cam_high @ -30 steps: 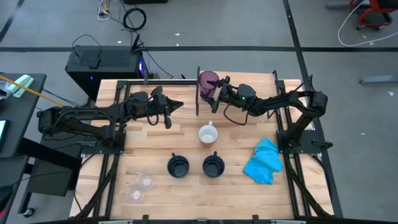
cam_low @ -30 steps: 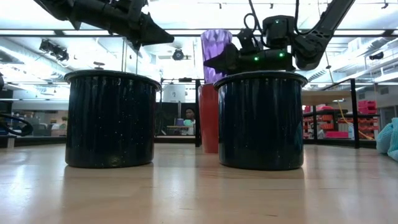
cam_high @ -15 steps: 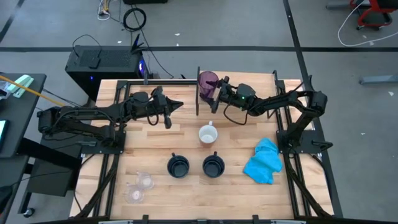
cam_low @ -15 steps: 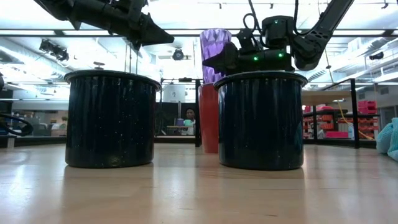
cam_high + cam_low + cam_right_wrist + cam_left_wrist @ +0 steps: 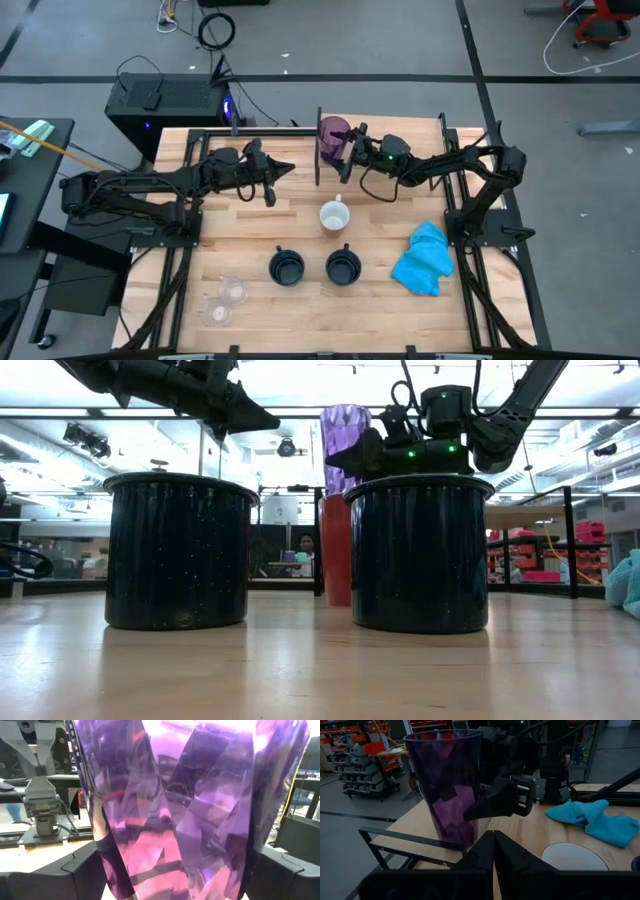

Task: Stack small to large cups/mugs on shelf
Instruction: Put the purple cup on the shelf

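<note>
The tall purple tumbler (image 5: 333, 133) stands upright at the table's far middle, beside the shelf's black upright (image 5: 318, 155). My right gripper (image 5: 347, 150) is shut on it. My left gripper (image 5: 288, 168) is shut and empty, above the table to the tumbler's left, pointing at it. The orange mug (image 5: 333, 216) with its white inside stands mid-table. Two navy mugs (image 5: 287, 267) (image 5: 343, 267) stand nearer. Two clear cups (image 5: 235, 292) (image 5: 217, 312) sit at the near left. My right gripper pinches the tumbler's faceted wall (image 5: 125, 870) between its two fingers, one finger (image 5: 495, 802) on each side at about mid-height. The fingers come level from the table's right side. The tumbler is upright; I cannot tell whether its base (image 5: 451, 837) rests on the wood.
A bright blue cloth (image 5: 424, 258) lies at the table's right. A black metal frame bar (image 5: 405, 840) runs in front of the tumbler's base. Bare wood lies between the left gripper and the orange mug.
</note>
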Motion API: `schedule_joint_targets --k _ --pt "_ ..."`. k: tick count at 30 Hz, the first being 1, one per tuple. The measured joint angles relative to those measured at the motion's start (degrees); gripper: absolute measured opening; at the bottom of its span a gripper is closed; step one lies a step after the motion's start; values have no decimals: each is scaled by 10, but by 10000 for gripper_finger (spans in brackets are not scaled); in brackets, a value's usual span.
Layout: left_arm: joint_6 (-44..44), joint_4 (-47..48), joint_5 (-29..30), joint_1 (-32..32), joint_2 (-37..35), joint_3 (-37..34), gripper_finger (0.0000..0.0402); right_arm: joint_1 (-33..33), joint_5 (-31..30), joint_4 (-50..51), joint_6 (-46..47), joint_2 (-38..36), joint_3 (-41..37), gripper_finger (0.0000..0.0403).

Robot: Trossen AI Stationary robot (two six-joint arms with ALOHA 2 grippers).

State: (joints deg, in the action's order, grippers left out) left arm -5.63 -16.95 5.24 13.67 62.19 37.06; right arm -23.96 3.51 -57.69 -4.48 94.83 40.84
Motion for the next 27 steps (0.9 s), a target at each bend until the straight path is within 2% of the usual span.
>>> schedule_joint_targets --k 6,13,22,27 --pt "0 0 0 0 0 0 22 -3 -5 17 2 0 0 371" --pt "0 0 0 0 0 0 13 -8 -4 24 4 -1 0 396" --pt "0 1 0 0 0 0 24 -12 11 40 0 -1 5 399" --pt "0 1 0 0 0 0 19 -15 15 87 -1 -1 36 399"
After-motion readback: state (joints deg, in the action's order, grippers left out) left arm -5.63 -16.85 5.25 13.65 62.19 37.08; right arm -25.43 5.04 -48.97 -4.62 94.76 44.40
